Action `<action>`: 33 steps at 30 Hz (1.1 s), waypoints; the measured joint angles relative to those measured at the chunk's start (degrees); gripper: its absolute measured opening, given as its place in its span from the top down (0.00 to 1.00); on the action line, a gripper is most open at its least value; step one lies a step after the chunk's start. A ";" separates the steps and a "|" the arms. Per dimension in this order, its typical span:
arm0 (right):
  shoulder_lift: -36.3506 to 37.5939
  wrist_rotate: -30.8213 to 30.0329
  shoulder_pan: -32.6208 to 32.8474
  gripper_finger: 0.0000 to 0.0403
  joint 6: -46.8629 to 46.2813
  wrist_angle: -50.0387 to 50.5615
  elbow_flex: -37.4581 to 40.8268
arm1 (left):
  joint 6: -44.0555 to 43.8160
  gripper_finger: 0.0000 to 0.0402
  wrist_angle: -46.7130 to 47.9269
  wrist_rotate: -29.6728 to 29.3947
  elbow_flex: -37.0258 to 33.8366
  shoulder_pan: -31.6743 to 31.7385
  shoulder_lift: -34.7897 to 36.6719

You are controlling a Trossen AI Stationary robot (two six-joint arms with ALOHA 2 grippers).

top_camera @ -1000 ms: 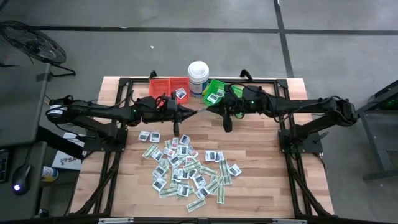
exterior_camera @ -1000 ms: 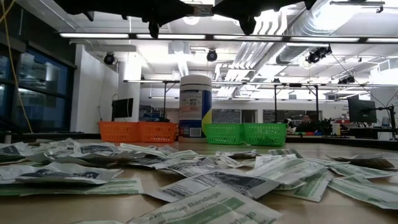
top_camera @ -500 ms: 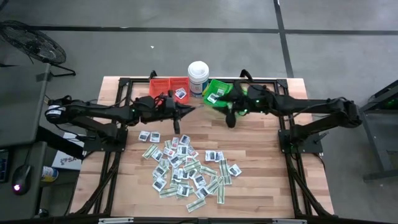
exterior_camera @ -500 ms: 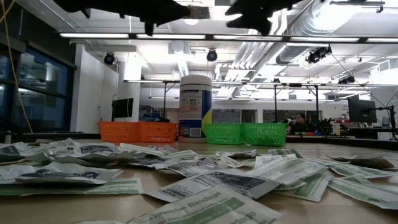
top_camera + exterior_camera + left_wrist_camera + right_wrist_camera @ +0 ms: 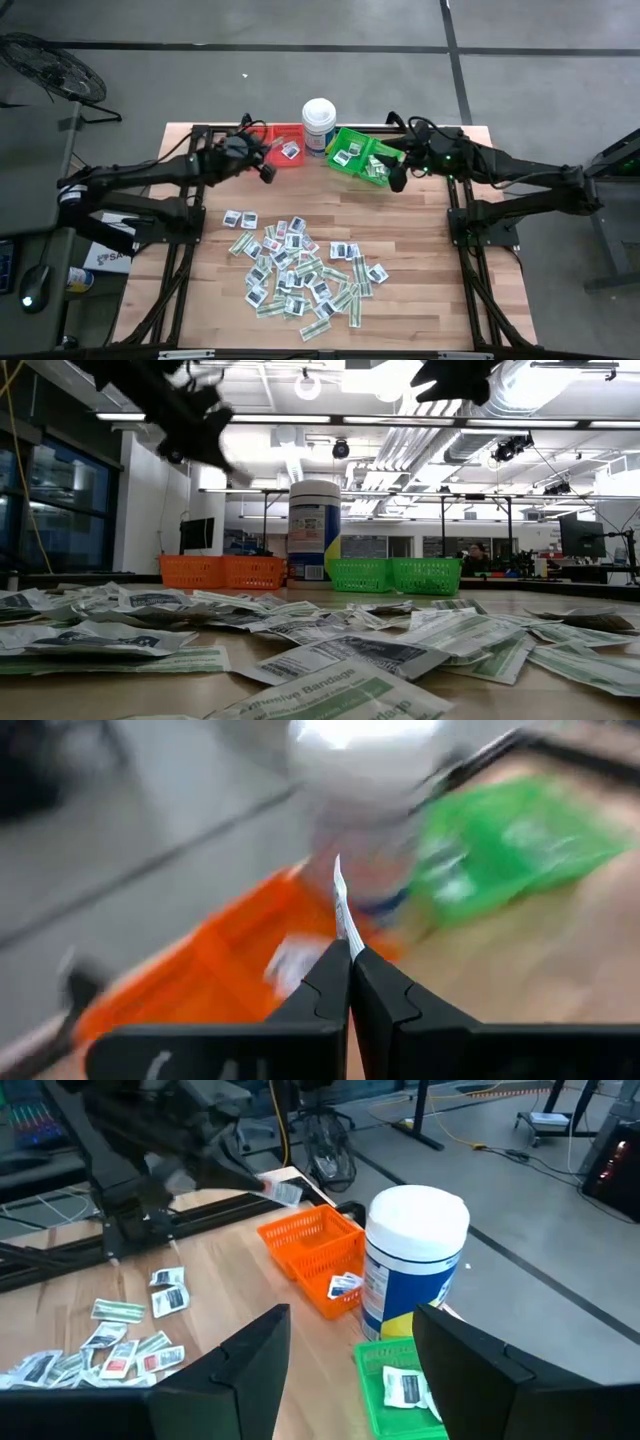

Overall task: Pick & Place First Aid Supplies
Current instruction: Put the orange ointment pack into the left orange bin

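Several first aid supplies point(image 5: 300, 270), white squares and pale green strips, lie in a loose pile on the wooden table. My left gripper point(image 5: 267, 171) is raised by the near side of the red bin point(image 5: 262, 137) and is shut on one white packet point(image 5: 341, 906). My right gripper point(image 5: 350, 1370) stands open with nothing between its fingers, raised just right of the green bin point(image 5: 352, 142). That bin holds a few packets point(image 5: 377, 168). One packet point(image 5: 291, 150) lies in the red bin. My left gripper pinches one end of the white packet point(image 5: 347, 938) between its two fingertips point(image 5: 330, 982). The packet shows edge-on and sticks out past the fingertips. The fingers slant a little downward, coming from the table's left. The packet is lifted clear of table and bins.
A tall white tub point(image 5: 318, 122) stands between the two bins at the table's far edge. Black frame rails point(image 5: 455, 215) run along the table's sides. Bare wood point(image 5: 420, 250) lies between the bins and the pile.
My left gripper has swung from the table's middle toward the far left, up to the red bin, tipping from nearly level to slanting down. My right gripper has risen and drawn back toward the table's right edge, also tipping a little down. A packet now shows in the green bin's right half.
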State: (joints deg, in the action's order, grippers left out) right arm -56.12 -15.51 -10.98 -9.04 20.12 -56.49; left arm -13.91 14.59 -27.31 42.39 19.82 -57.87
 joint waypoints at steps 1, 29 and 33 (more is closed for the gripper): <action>0.00 -0.25 0.00 0.49 0.02 0.10 0.00 | -0.98 1.00 1.72 0.11 0.00 1.85 -0.41; -0.17 0.35 0.13 0.49 0.50 0.33 0.00 | 0.59 1.00 -1.42 45.80 0.02 40.40 -20.76; -0.17 0.00 0.11 0.49 0.50 0.42 0.00 | 3.40 0.99 -1.13 43.94 0.02 40.10 -20.80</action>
State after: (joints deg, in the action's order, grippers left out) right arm -56.29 -15.51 -10.87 -8.54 20.53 -56.49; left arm -10.52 13.46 16.63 42.41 59.92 -78.67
